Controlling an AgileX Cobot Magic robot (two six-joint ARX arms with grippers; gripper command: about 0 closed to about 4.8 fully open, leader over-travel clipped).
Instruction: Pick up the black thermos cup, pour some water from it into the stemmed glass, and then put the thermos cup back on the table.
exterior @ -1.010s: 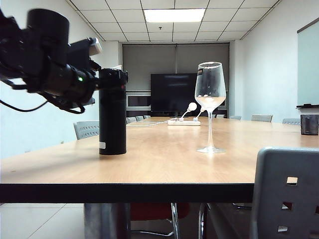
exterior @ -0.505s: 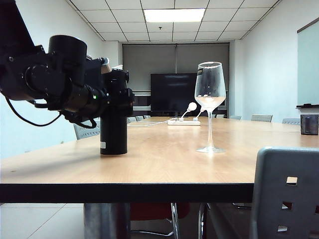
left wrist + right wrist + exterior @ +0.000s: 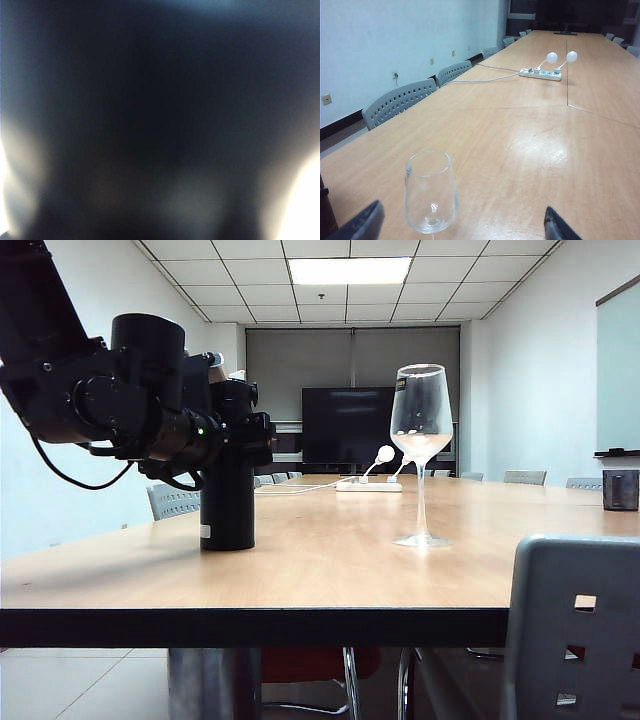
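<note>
The black thermos cup (image 3: 227, 508) stands upright on the table (image 3: 320, 575) at the left. My left gripper (image 3: 243, 430) is open and reaches in from the left at the cup's upper part, its fingers on either side of the flask. The left wrist view shows only a dark blur, the thermos cup (image 3: 150, 100) close to the lens. The stemmed glass (image 3: 421, 430) stands upright to the right, apart from the cup. In the right wrist view my right gripper (image 3: 462, 227) is wide open above the table, with the stemmed glass (image 3: 431, 192) near one fingertip (image 3: 364, 225).
A white power strip (image 3: 368, 486) with a cable and two round white plugs lies further back on the table. A small dark cup (image 3: 620, 490) sits at the far right. A grey chair back (image 3: 575, 630) stands at the front right, and more chairs (image 3: 400, 102) line the table's side.
My left arm has swung right and forward to the thermos cup, so the open gripper now straddles its upper part. The glass and the right gripper have not moved.
</note>
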